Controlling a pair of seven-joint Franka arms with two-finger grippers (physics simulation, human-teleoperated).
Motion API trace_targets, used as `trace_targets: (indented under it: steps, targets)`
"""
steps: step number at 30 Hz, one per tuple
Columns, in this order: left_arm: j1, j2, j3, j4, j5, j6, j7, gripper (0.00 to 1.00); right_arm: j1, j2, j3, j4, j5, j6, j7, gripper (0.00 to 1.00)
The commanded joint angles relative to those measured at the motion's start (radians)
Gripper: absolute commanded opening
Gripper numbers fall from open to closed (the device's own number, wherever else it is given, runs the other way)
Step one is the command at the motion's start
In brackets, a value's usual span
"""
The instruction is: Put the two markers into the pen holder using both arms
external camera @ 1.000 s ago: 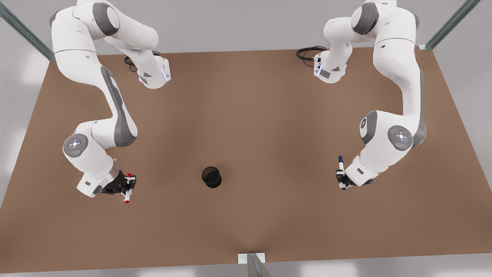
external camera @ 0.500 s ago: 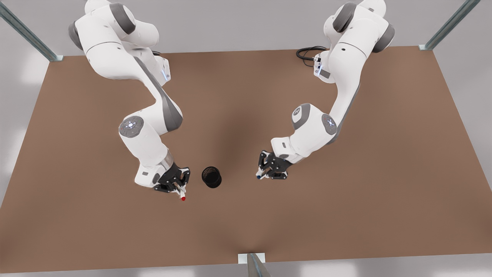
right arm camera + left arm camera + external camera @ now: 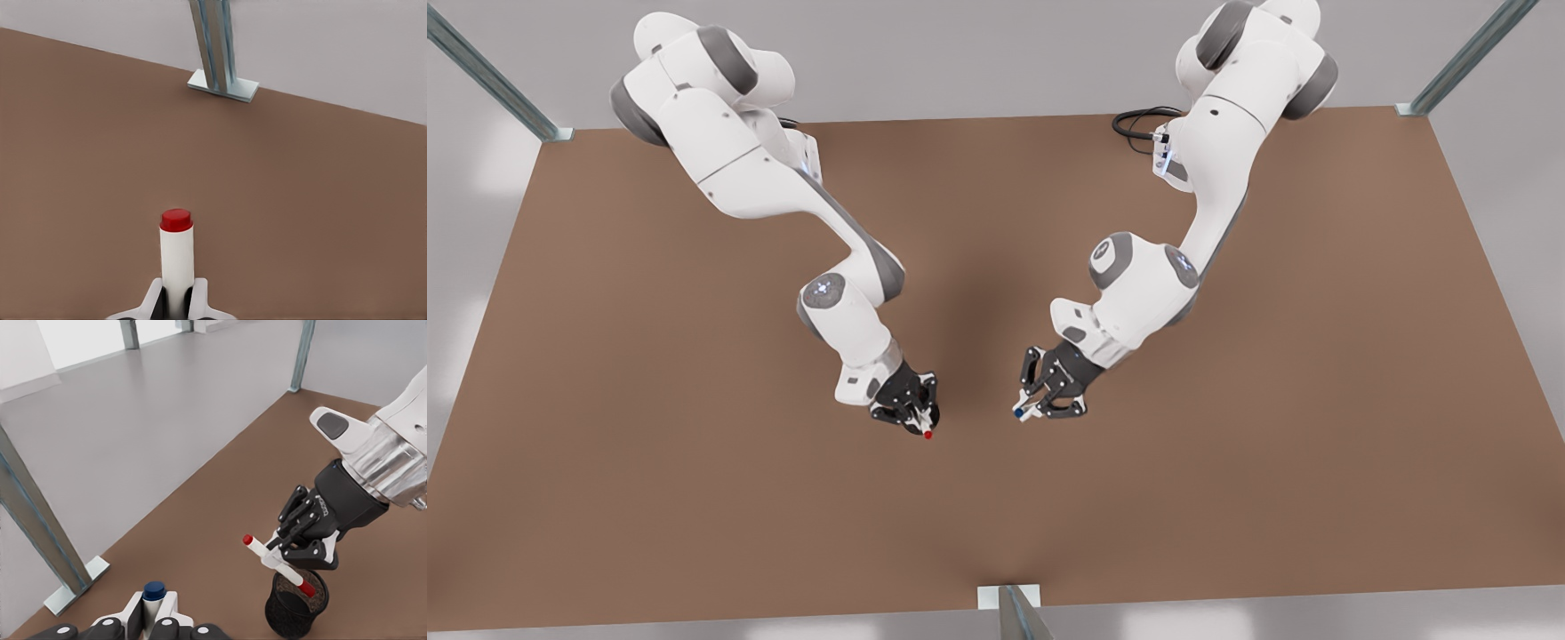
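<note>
The red-capped marker (image 3: pixel 177 250) is held in my right gripper (image 3: pixel 921 421), which is shut on its white barrel. In the left wrist view that gripper (image 3: pixel 279 555) holds the red marker (image 3: pixel 270 555) tilted, its lower red end at the mouth of the black pen holder (image 3: pixel 293 613). In the front view the gripper hides the holder. My left gripper (image 3: pixel 1026 410), on the front view's right, is shut on the blue-capped marker (image 3: pixel 154 595) and hangs a short way from the holder.
The brown table (image 3: pixel 1227 498) spreads wide on all sides. A black cable (image 3: pixel 1138 120) lies at the back by one arm's base. Metal frame posts stand at the corners, and one post foot (image 3: pixel 1009 596) sits at the front edge.
Both arms swung in from the table's sides toward the middle. My right gripper carried the red marker over the pen holder; my left gripper brought the blue marker close beside it.
</note>
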Motion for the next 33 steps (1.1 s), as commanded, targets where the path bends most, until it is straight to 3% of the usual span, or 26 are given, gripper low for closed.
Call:
trace_targets:
  steps: [1, 8, 9, 10, 11, 12, 14, 15, 16, 18, 19, 20, 21, 22, 23, 24, 26, 28, 33]
  targets:
    - [0.003, -0.025, -0.013, -0.054, -0.005, 0.119, 0.373, 0.21, -0.004, -0.001, -0.001, -0.025, -0.032, 0.203, 0.193, 0.21]
    - [0.031, -0.034, -0.064, -0.062, -0.004, 0.126, 0.376, 0.21, -0.019, 0.0, -0.022, -0.176, -0.072, 0.392, 0.188, 0.21]
    - [0.032, -0.034, -0.064, -0.062, -0.004, 0.126, 0.374, 0.21, -0.021, 0.0, -0.022, -0.177, -0.072, 0.392, 0.188, 0.37]
    - [0.032, -0.034, -0.064, -0.062, -0.004, 0.126, 0.376, 0.21, -0.021, 0.0, -0.022, -0.182, -0.072, 0.392, 0.188, 0.69]
    - [0.031, -0.034, -0.064, -0.062, -0.004, 0.126, 0.376, 0.21, -0.021, 0.0, -0.022, -0.18, -0.072, 0.391, 0.187, 0.87]
    - [0.029, -0.034, -0.064, -0.062, -0.004, 0.126, 0.376, 0.21, -0.022, -0.001, -0.022, -0.179, -0.072, 0.389, 0.185, 0.96]
    - [0.026, -0.034, -0.064, -0.057, -0.002, 0.126, 0.376, 0.21, -0.031, -0.004, -0.022, -0.171, -0.072, 0.377, 0.18, 1.0]
    - [0.022, -0.034, -0.065, -0.055, -0.004, 0.134, 0.374, 0.21, -0.033, -0.018, -0.022, -0.14, -0.072, 0.311, 0.18, 1.0]
    - [0.003, -0.025, -0.075, -0.046, -0.004, 0.174, 0.371, 0.21, -0.034, -0.046, -0.019, -0.039, -0.08, 0.109, 0.179, 1.0]
    - [-0.017, -0.01, -0.075, -0.016, -0.002, 0.194, 0.337, 0.21, -0.048, -0.046, 0.01, 0.329, -0.078, -0.496, 0.128, 1.0]
    - [-0.044, 0.024, -0.073, 0.035, -0.001, 0.206, 0.301, 0.21, -0.056, -0.064, 0.016, 0.43, -0.074, -0.648, 0.118, 1.0]
    - [-0.078, 0.05, -0.07, 0.081, 0.002, 0.215, 0.264, 0.21, -0.162, -0.139, 0.083, 0.42, -0.029, -0.709, 0.115, 1.0]
    - [-0.104, 0.075, -0.067, 0.116, 0.005, 0.223, 0.242, 0.21, -0.333, -0.187, 0.249, 0.423, -0.017, -0.863, 0.113, 1.0]
    - [-0.119, 0.091, -0.065, 0.135, 0.005, 0.243, 0.215, 0.21, -0.424, -0.19, 0.308, 0.421, -0.018, -0.941, 0.058, 1.0]
    - [-0.138, 0.119, -0.065, 0.169, 0.005, 0.272, 0.19, 0.21, -0.433, -0.204, 0.268, 0.392, -0.006, -0.969, -0.082, 1.0]
    - [-0.162, 0.134, -0.052, 0.198, 0.005, 0.293, 0.147, 0.21, -0.355, -0.289, 0.116, 0.374, 0.066, -1.005, -0.142, 1.0]
    - [-0.187, 0.164, -0.03, 0.242, 0.007, 0.295, 0.123, 0.21, -0.075, -0.363, -0.304, 0.369, 0.224, -1.185, -0.16, 1.0]
    - [-0.242, 0.199, 0.028, 0.293, 0.007, 0.316, 0.116, 0.21, -0.011, -0.428, -0.392, 0.262, 0.224, -1.194, -0.178, 1.0]
    - [-0.294, 0.211, 0.036, 0.34, 0.007, 0.321, 0.014, 0.21, -0.09, -0.415, -0.367, 0.323, 0.261, -1.208, -0.194, 1.0]
